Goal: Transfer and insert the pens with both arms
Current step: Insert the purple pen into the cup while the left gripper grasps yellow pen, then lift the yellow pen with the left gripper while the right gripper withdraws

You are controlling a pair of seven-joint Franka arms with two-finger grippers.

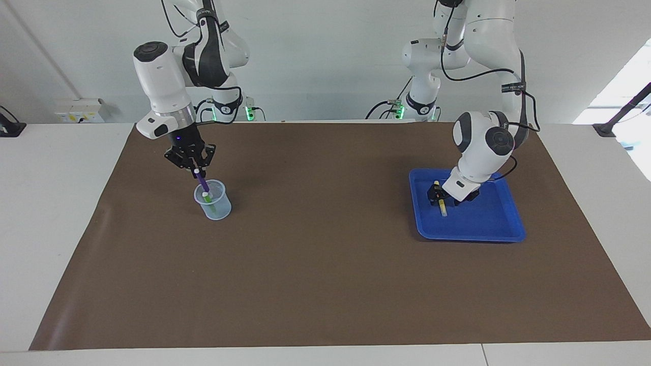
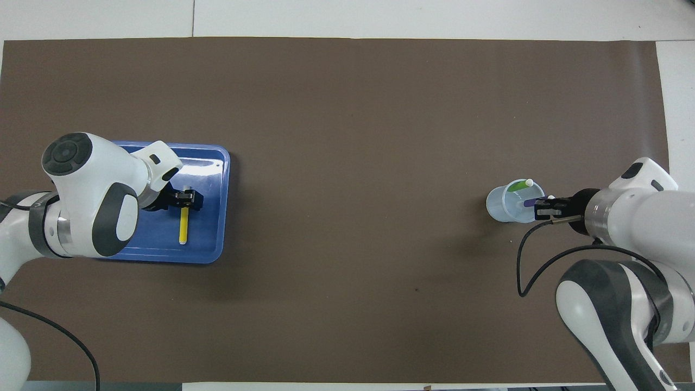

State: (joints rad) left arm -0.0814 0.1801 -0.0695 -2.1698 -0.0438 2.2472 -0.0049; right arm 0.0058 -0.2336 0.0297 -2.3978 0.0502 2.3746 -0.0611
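The clear cup (image 1: 217, 208) (image 2: 499, 206) stands on the mat toward the right arm's end. In it leans the green pen (image 1: 207, 199) (image 2: 520, 186). My right gripper (image 1: 194, 168) (image 2: 540, 209) hangs over the cup, shut on the top of the purple pen (image 1: 200, 182) (image 2: 529, 202), whose lower end is inside the cup. The yellow pen (image 1: 442, 207) (image 2: 184, 225) lies in the blue tray (image 1: 483, 229) (image 2: 212, 239) toward the left arm's end. My left gripper (image 1: 436, 197) (image 2: 184, 200) is low over that pen, open, a finger on either side of it.
A brown mat (image 1: 325, 254) covers most of the white table. The white bases of the two large arms (image 1: 419, 76), with green lights, stand at the robots' edge of the table. Cables hang from both large arms.
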